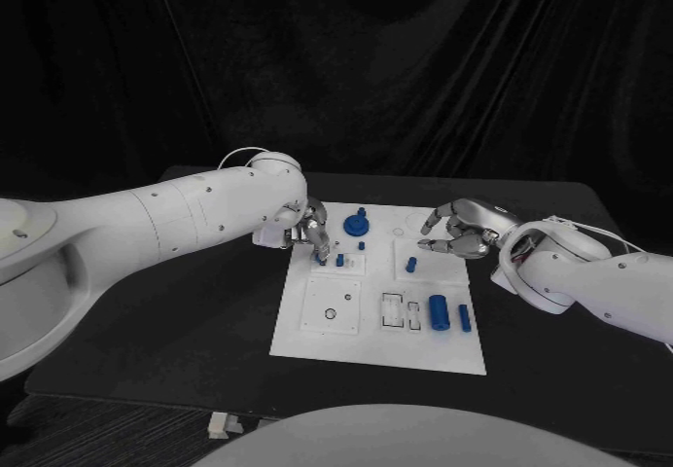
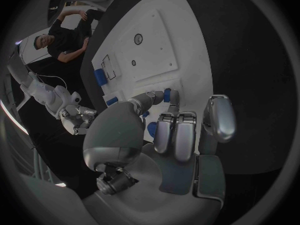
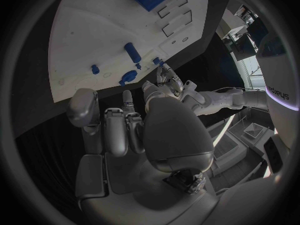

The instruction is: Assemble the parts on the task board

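Blue peg (image 1: 339, 260) sat near the task board's (image 1: 323, 336) far left corner, pinched by the left hand (image 1: 311, 233); its lower end was hidden, so we couldn't tell if it was seated. Right hand (image 1: 460, 231) hovered over the board's far right edge, fingers curled in, holding nothing we could see.

We see the task board (image 1: 311, 336) lying at the middle of the bench (image 1: 168, 341), in the centre of the head view. The left hand (image 1: 311, 232) sits over the board's upper left corner, its fingers touching a small peg (image 1: 341, 260) there. Just right of it, near the upper edge, stands a round part (image 1: 356, 226). The right hand (image 1: 463, 232) hangs over the board's upper right corner. Two long parts (image 1: 439, 311) lie side by side on the board's lower right.
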{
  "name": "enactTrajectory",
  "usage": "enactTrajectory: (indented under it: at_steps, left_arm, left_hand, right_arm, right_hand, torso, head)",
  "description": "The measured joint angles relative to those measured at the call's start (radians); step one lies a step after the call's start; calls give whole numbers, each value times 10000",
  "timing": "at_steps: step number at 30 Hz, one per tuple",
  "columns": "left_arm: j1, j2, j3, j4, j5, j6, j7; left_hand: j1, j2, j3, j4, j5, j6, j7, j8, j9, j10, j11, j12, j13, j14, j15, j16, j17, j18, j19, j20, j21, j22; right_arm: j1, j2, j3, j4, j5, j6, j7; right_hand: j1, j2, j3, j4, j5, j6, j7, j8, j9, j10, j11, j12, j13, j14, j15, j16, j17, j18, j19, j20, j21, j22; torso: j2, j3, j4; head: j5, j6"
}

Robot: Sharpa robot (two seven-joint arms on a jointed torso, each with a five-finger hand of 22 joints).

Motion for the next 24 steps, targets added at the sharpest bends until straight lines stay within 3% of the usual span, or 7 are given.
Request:
enactTrajectory:
  at_steps: [24]
  left_arm:
    - [-112, 225, 17, -282, 2, 78, -102]
  left_hand:
    - [-5, -5, 65, -122, 55, 38, 37, -48, -56, 0, 0, -1, 0, 0, 0, 0, -2, -1, 0, 0, 0, -1]
  right_arm:
    - [-1, 32, 0, -21, 0, 55, -18]
  right_hand:
    - [0, 0, 0, 0, -1, 0, 0, 0, 2, 0, -1, 0, -3, 0, 0, 0, 0, 1, 0, 0, 0, 1]
  torso:
    - [-15, -7, -1]
  head:
    - [-3, 0]
